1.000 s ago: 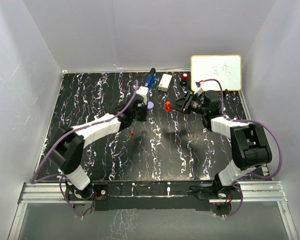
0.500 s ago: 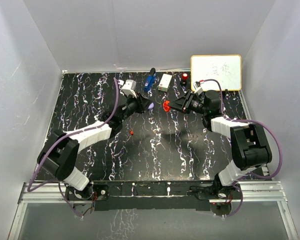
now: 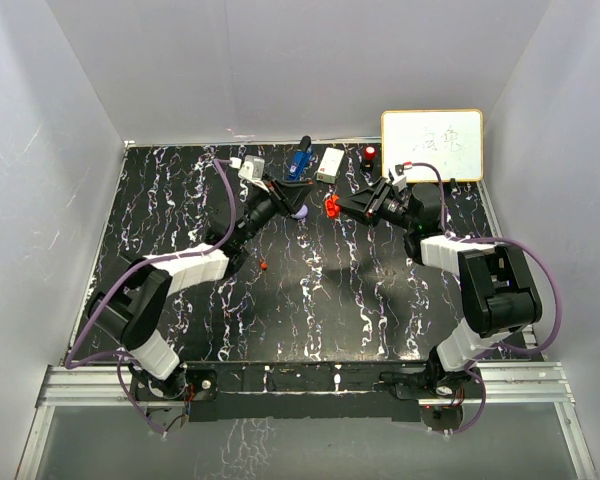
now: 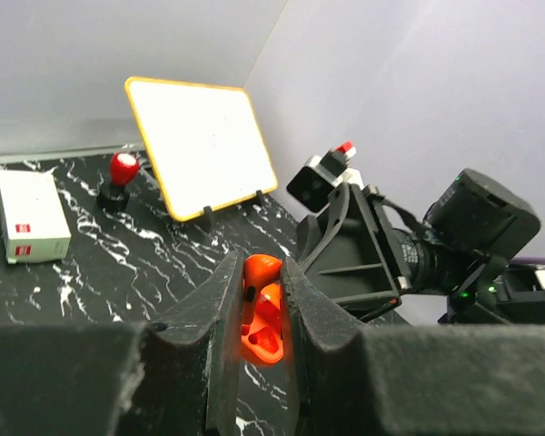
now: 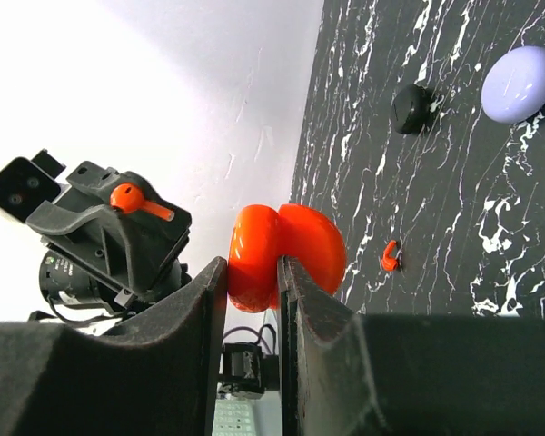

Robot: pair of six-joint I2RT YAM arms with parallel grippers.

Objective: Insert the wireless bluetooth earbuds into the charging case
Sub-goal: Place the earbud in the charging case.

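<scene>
My left gripper (image 3: 302, 198) is shut on a tiny red earbud (image 5: 125, 196), which also shows between its fingertips in the left wrist view (image 4: 262, 270). My right gripper (image 3: 337, 207) is shut on the open red charging case (image 5: 309, 241) and holds it above the table, facing the left gripper. In the left wrist view the case (image 4: 265, 334) sits just beyond the held earbud, and I cannot tell whether they touch. A second red earbud (image 3: 265, 265) lies on the table and shows in the right wrist view (image 5: 391, 256).
A lilac puck (image 5: 520, 84) and a black puck (image 5: 411, 107) lie on the black marbled table under the grippers. At the back stand a whiteboard (image 3: 432, 145), a white box (image 3: 330, 165), a blue object (image 3: 300, 160) and a red-topped object (image 3: 369, 153).
My left gripper has swung back and to the right with its earbud, up to the case. My right gripper has kept the case in about the same place.
</scene>
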